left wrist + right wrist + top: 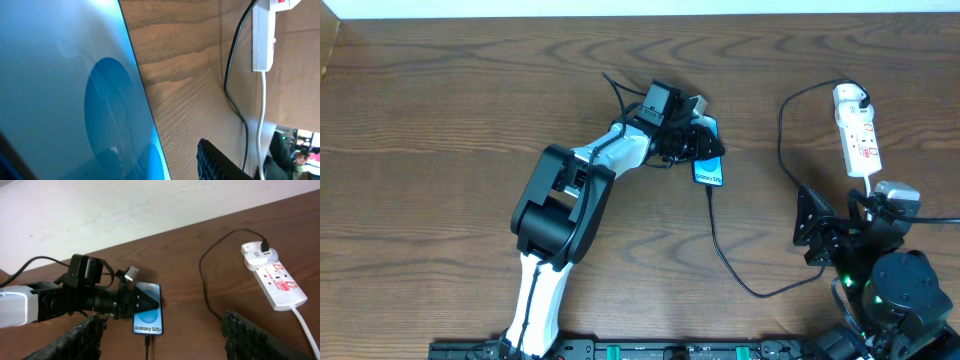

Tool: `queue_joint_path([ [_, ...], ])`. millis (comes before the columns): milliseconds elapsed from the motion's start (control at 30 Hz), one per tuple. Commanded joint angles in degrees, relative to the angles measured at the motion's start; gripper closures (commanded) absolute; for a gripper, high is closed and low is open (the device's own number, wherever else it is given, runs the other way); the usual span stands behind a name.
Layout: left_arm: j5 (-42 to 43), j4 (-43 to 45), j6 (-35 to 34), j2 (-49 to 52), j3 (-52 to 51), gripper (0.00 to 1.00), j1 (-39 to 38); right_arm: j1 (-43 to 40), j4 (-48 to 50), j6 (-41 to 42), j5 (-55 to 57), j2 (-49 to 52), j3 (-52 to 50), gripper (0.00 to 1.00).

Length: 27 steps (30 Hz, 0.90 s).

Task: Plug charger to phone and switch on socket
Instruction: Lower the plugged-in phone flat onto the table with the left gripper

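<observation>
- Phone (pixel 711 168) upper centre in overhead; charger (pixel 720 250) tip at its lower edge.
- Left gripper (pixel 703 140) at phone's top end; grip cannot be told.
- Right gripper (pixel 162 330) wide, empty, lower right.
- Socket (pixel 860 135) upper right.

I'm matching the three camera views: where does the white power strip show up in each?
Overhead: power strip at upper right, near the edge.
Left wrist: top right corner, partly cropped.
Right wrist: right side, lying diagonally.
Shared landmark: the black charger cable curving beside it.
</observation>
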Motion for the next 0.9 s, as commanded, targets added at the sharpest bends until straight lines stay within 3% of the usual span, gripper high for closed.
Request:
queue_joint_path([
  [0, -6.97, -2.21, 4.11, 2.40, -1.66, 0.51, 0.26, -0.33, -0.96, 1.97, 0.61, 0.17, 0.55, 0.26],
  [133, -7.28, -2.64, 4.90, 2.40, -1.66, 0.51, 0.26, -0.33, -2.71, 3.02, 0.61, 0.17, 0.55, 0.26],
  [433, -17.05, -8.07, 4.87, 2.40, -1.70, 0.49, 0.26, -0.33, -4.00, 3.67, 0.63, 0.17, 0.55, 0.25],
  [867, -17.46, -8.61, 4.90, 2.40, -1.70, 0.43, 0.28, -0.33, -4.83, 3.67, 0.66, 0.17, 0.35, 0.23],
])
